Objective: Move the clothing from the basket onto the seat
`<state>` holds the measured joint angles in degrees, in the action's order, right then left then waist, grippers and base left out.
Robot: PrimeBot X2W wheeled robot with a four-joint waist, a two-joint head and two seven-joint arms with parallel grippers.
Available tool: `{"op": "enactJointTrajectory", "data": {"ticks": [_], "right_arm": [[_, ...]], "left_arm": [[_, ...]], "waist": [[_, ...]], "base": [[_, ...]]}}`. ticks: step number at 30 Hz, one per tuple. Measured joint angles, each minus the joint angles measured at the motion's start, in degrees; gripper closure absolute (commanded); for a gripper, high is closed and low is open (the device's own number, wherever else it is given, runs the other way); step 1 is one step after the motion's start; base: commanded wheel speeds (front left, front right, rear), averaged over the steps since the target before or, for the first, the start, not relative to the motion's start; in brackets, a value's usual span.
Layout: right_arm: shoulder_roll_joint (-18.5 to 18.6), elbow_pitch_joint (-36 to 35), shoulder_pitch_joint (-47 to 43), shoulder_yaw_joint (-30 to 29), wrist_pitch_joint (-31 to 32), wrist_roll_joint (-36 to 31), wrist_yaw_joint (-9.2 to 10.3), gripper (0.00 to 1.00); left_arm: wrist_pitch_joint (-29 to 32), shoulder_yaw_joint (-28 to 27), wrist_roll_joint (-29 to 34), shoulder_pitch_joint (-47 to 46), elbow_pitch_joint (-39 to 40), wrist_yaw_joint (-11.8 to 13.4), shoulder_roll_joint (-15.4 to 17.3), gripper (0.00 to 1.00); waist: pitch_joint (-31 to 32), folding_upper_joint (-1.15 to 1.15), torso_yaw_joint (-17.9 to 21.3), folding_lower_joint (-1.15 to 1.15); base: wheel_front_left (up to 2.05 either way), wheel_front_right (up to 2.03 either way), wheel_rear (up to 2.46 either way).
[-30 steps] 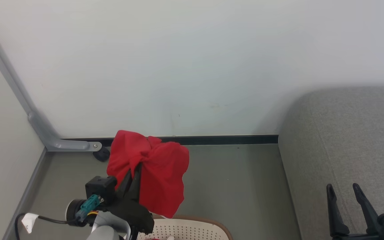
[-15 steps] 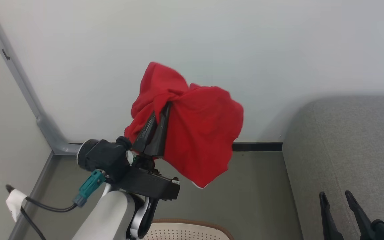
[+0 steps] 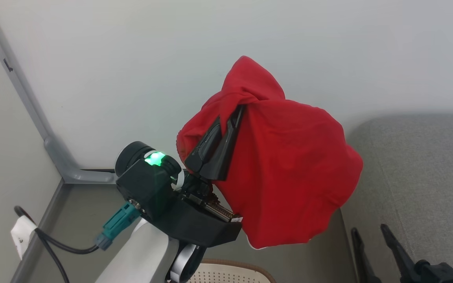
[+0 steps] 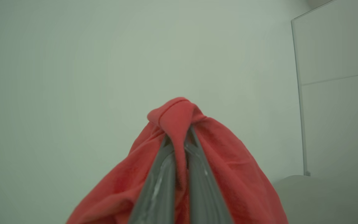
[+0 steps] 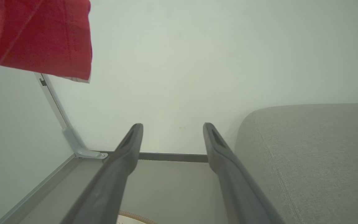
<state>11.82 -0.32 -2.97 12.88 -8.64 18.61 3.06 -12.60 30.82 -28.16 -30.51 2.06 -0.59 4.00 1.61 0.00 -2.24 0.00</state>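
The large grey-green fabric-upholstered sofa (image 3: pixel 419 177) takes up the right of the scene. Its rounded corner stands against the far white wall (image 3: pixel 132 59).

Left of that corner, a soft red garment (image 3: pixel 289 177) with a thin white edge hangs in the air over the grey floor (image 3: pixel 85 208), above the far side of the basket. It has not yet reached the cushion. Its long axis runs from a bunched knot at the top down to a loose hem at the bottom. It is close to upright, with the bulk billowing right towards the sofa.

It looks light and limp, neither fragile nor slippery. It will likely sag, swing and fold wherever it is unsupported. A pinch on a gathered fold near one end, as here, seems the surest hold, and it lets the hanging hem land on the seat first.

Of the cream-white perforated plastic basket (image 3: pixel 226 271), a strip of wall and brown rim shows at the near edge. What it holds cannot be seen.

The left gripper (image 3: pixel 234 116) points up and away, its fingers pressed together on the garment's knot. The wrist view shows the cloth wrapped over the tips (image 4: pixel 179 138). The right gripper (image 3: pixel 369 228) sits low at the near right beside the sofa front, its fingers spread wide with nothing between them (image 5: pixel 172 125).
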Motion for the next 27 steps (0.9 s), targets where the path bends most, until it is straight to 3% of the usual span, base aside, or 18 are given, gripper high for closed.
{"op": "enactJointTrajectory", "data": {"ticks": [16,27], "right_arm": [[-3.43,-10.09,1.39,13.19,1.58,-1.69,-6.53,0.00],[-5.82,-10.33,7.08,17.84,2.59,-1.76,-7.70,0.00]], "left_arm": [[3.50,1.26,-0.43,-0.07,-0.32,0.15,-0.03,1.00],[5.01,2.77,-0.67,-0.09,-1.38,0.15,-0.22,1.00]], "waist": [[-0.02,0.00,-0.28,0.00],[0.14,0.00,-1.93,0.00]], "base": [[0.00,0.00,0.00],[0.00,0.00,0.00]]}}
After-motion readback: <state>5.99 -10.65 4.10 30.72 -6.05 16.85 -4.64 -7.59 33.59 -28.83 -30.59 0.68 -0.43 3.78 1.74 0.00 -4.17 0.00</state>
